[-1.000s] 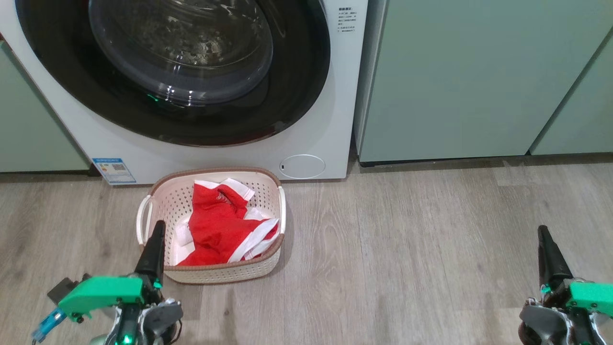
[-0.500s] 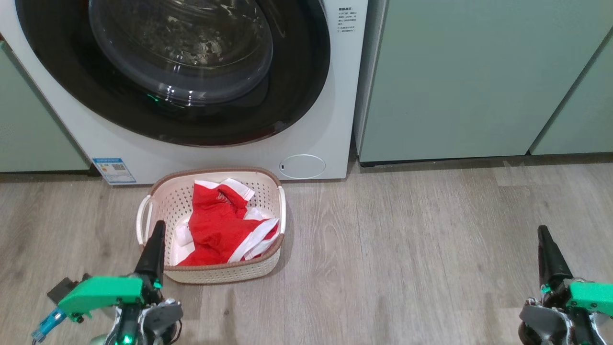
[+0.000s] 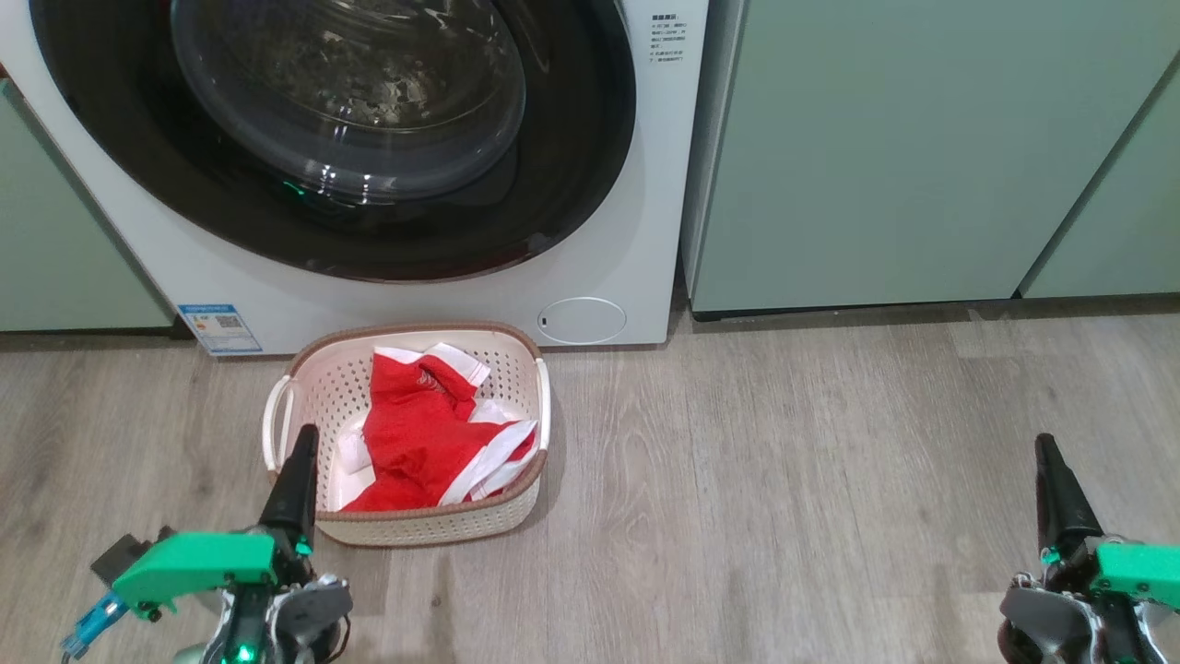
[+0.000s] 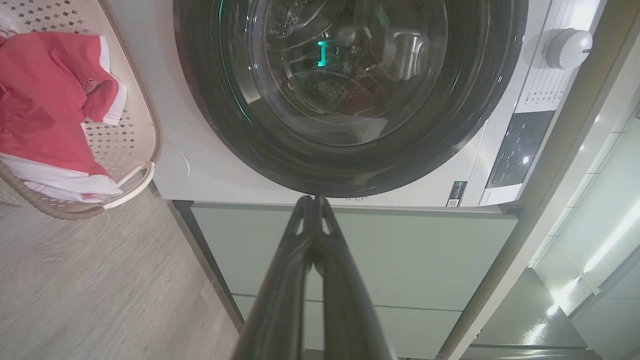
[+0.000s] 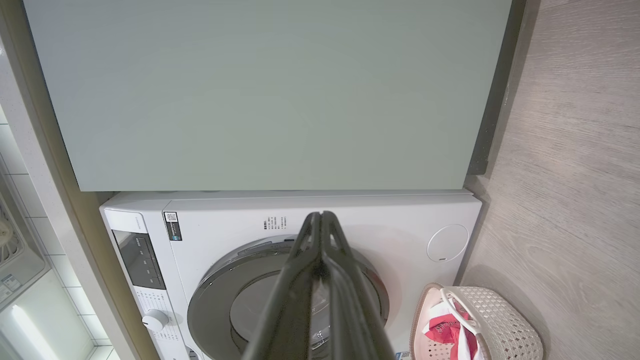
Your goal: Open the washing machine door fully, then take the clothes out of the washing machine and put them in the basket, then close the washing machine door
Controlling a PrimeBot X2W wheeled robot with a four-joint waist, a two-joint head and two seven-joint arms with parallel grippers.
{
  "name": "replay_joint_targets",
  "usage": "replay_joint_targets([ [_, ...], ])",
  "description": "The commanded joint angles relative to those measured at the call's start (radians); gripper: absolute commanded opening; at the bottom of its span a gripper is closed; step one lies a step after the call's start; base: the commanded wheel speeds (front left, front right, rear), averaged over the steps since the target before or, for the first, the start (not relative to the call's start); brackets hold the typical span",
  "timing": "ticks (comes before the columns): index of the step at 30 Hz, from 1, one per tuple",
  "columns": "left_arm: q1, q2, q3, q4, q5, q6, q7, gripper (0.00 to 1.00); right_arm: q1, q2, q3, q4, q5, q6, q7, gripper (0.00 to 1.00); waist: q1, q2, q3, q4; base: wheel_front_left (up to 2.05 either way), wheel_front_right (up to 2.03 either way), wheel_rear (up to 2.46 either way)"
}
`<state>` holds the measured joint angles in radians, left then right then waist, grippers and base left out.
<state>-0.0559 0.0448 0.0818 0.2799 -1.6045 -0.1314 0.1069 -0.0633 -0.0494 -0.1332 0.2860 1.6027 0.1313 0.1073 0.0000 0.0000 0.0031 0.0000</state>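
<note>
The white washing machine (image 3: pixel 645 184) fills the upper left of the head view. Its round black-rimmed door (image 3: pixel 572 157) with the glass bowl lies flat against the front, closed. On the floor before it stands the cream basket (image 3: pixel 318 387) with the red and white clothes (image 3: pixel 419 433) heaped inside. My left gripper (image 3: pixel 302 443) hangs shut and empty over the basket's near left corner. Far off at the lower right, my right gripper (image 3: pixel 1046 452) is also shut and empty. The left wrist view shows the door (image 4: pixel 495 100), the basket (image 4: pixel 145 145) and the clothes (image 4: pixel 50 100).
Pale green cabinet doors (image 3: pixel 922 148) flank the washing machine on the right, and another (image 3: pixel 55 249) on the left. Grey wood-look floor (image 3: pixel 784 480) spreads between basket and right gripper. A small round cover (image 3: pixel 581 320) sits low on the machine's front.
</note>
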Motion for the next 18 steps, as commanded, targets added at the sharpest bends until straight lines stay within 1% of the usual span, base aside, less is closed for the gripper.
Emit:
replay_joint_targets([
  [1,-0.052,0.005,0.032,-0.035,-0.004,0.001,0.006,0.00,-0.045,-0.001,0.019,-0.041,0.006,-0.001,0.006,0.00,0.0000,0.0000,0.000,0.000,0.00,0.00,0.00],
  [18,-0.052,0.005,0.032,-0.035,-0.004,0.001,0.006,0.00,-0.045,-0.001,0.019,-0.041,0.006,-0.001,0.006,0.00,0.0000,0.0000,0.000,0.000,0.00,0.00,0.00],
])
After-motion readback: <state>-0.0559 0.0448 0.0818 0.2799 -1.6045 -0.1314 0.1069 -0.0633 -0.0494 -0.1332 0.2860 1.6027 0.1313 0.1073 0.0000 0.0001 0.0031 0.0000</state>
